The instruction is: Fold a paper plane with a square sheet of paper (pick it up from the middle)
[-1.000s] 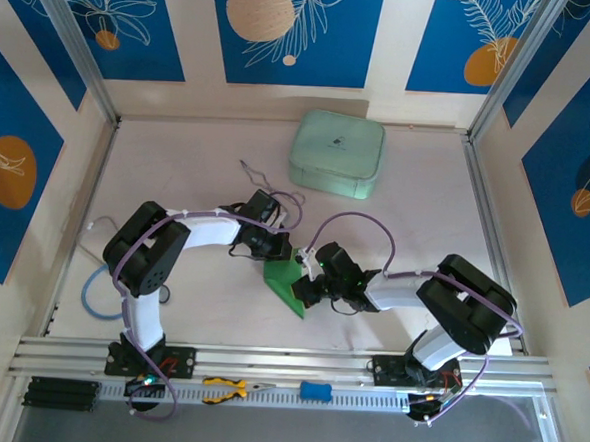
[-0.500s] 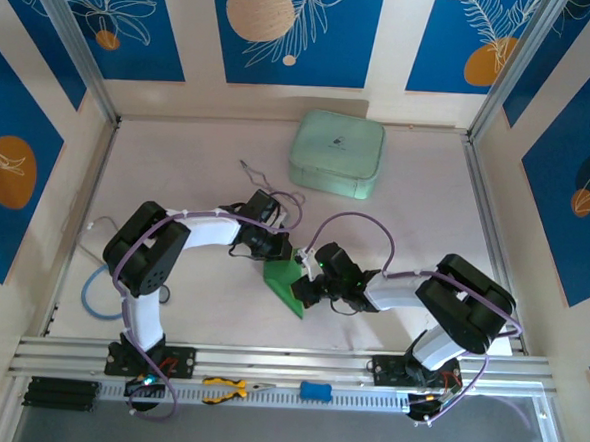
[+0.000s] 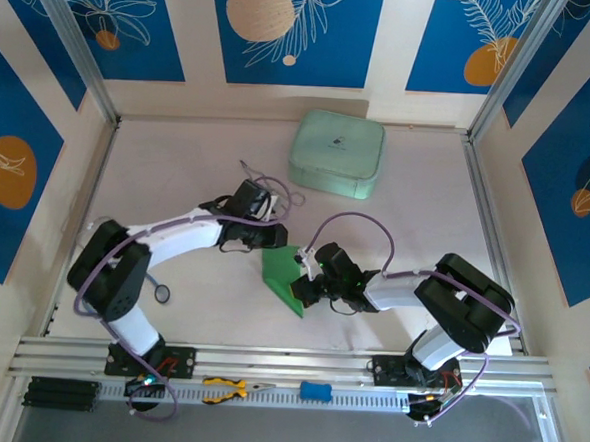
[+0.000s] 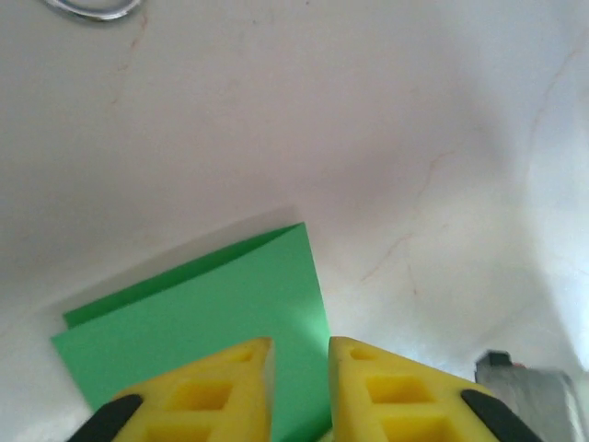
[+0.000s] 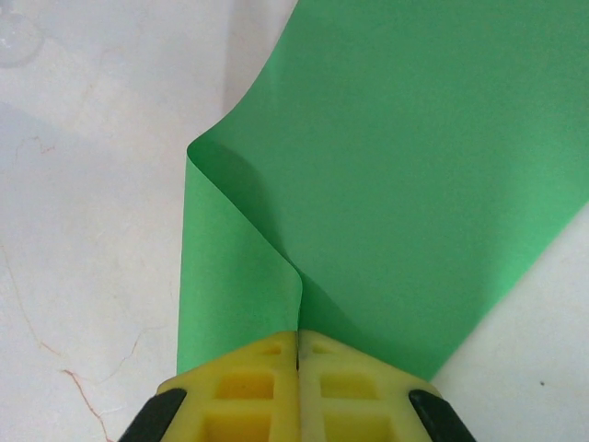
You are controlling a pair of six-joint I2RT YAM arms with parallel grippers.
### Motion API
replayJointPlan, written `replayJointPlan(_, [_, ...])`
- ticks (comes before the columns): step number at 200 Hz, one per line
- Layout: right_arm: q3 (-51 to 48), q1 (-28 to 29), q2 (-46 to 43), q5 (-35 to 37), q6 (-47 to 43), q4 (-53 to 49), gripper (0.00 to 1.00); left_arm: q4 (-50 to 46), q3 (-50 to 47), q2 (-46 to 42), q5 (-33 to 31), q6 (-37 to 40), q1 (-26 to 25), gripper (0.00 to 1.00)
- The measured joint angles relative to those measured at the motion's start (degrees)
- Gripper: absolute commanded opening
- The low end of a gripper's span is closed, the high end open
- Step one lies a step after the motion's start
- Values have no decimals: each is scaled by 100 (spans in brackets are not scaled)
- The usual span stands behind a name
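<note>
Now that the left pincer has eased back, jaws apart just above the square sheet of paper, the right pincer alone stays clenched on its raised fold mid-desk. That fold probably still needs pressing flat. The mark on the mint-green case is too small to read.

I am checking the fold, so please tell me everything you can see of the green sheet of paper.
The square sheet of paper is thin, bright green and plain. It is folded over: the left wrist view shows two layers with offset edges, lying on the pale table. The right gripper is shut on a raised curl of it. The left gripper is open above its other part.
</note>
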Motion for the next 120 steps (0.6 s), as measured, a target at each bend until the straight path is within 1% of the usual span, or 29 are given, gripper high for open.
replayJointPlan(17, [-7, 0, 0, 20, 0, 17, 4, 310, -619, -610, 66, -280, 0, 6])
replayJointPlan(35, [-37, 0, -2, 42, 20, 76, 4, 734, -1335, -1180, 177, -579, -2, 0])
replayJointPlan(58, [-63, 0, -4, 63, 50, 127, 4, 1497, -2304, -1803, 302, -1097, -44, 0])
replayJointPlan(79, [-70, -2, -4, 72, 90, 142, 4, 2059, -2977, -2131, 302, -1471, -184, 0])
replayJointPlan(98, [-74, -2, -4, 79, 118, 151, 4, 2459, -3316, -2208, 297, -1727, -330, 0])
replayJointPlan(120, [-74, 0, -4, 81, 149, 151, 4, 2868, -3456, -2162, 280, -1923, -503, 0])
